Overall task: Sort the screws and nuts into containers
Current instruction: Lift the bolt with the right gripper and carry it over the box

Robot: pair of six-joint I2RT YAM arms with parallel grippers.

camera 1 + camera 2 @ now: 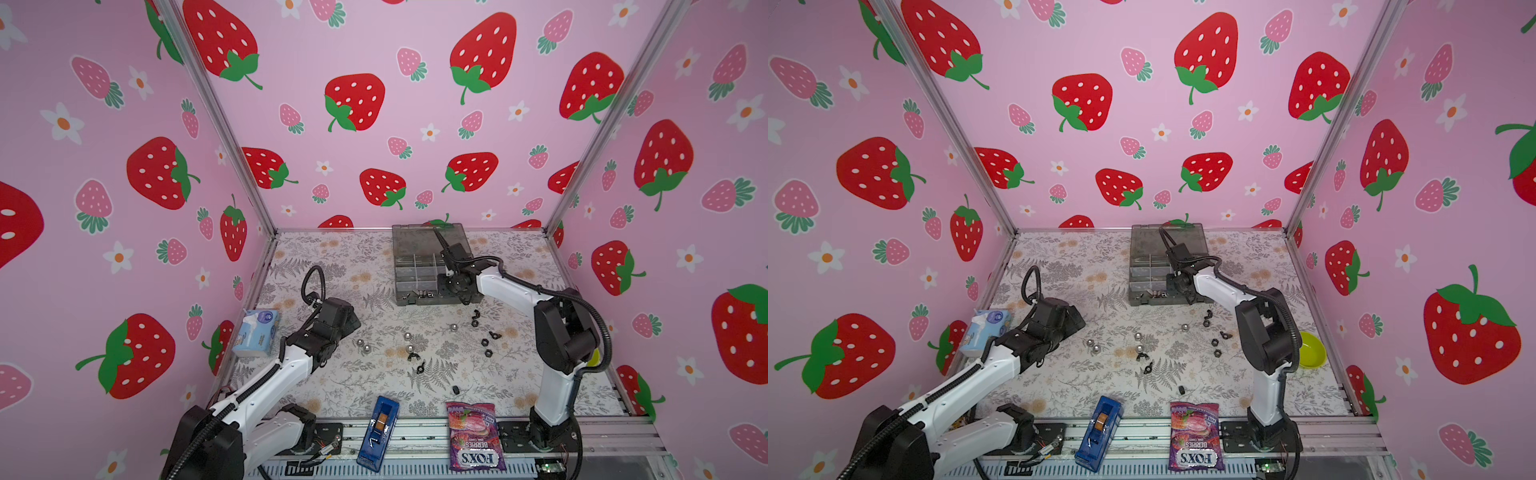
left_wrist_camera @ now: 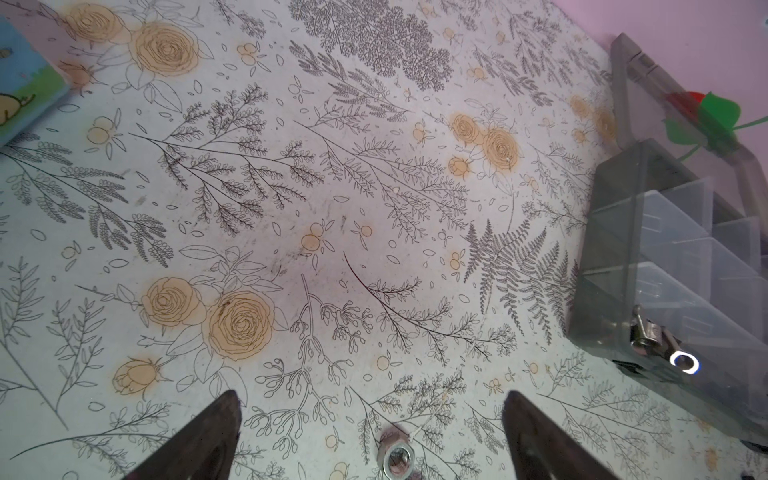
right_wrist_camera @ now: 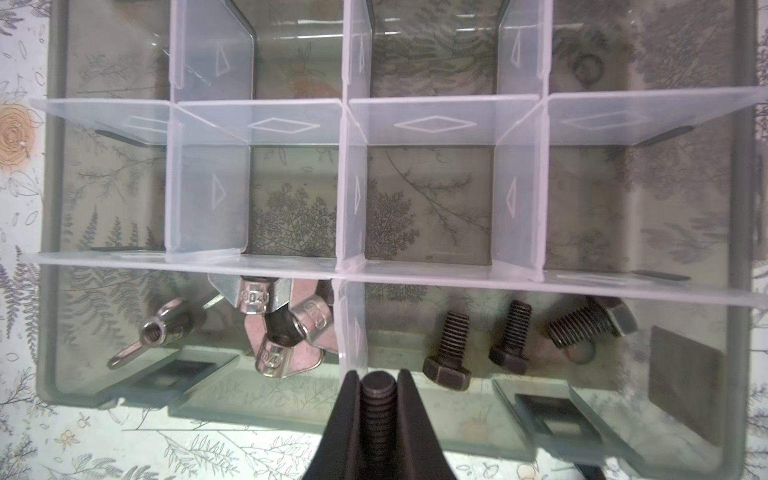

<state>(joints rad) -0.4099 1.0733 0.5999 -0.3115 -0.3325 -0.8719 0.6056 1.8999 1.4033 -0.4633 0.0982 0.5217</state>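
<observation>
The grey organiser box [image 1: 409, 270] stands at the back of the table with its lid up. Over its near edge my right gripper [image 3: 377, 376] is shut on a black screw [image 3: 377, 399], thread end out, close to the divider between two near containers. One of those holds silver wing nuts [image 3: 270, 316], the other several screws [image 3: 451, 353]. Loose nuts lie mid-table: silver domes [image 1: 360, 343], black wing nuts [image 1: 413, 356], black hex nuts [image 1: 484, 342]. My left gripper [image 2: 372, 399] hangs open low over the table, with a silver hex nut [image 2: 397, 459] lying between its jaws.
A blue tissue pack [image 1: 255, 332] sits at the left wall. A blue narrow box [image 1: 378, 432] and a purple candy bag [image 1: 476, 436] lie at the front edge. A green bowl [image 1: 1310, 349] sits behind the right arm.
</observation>
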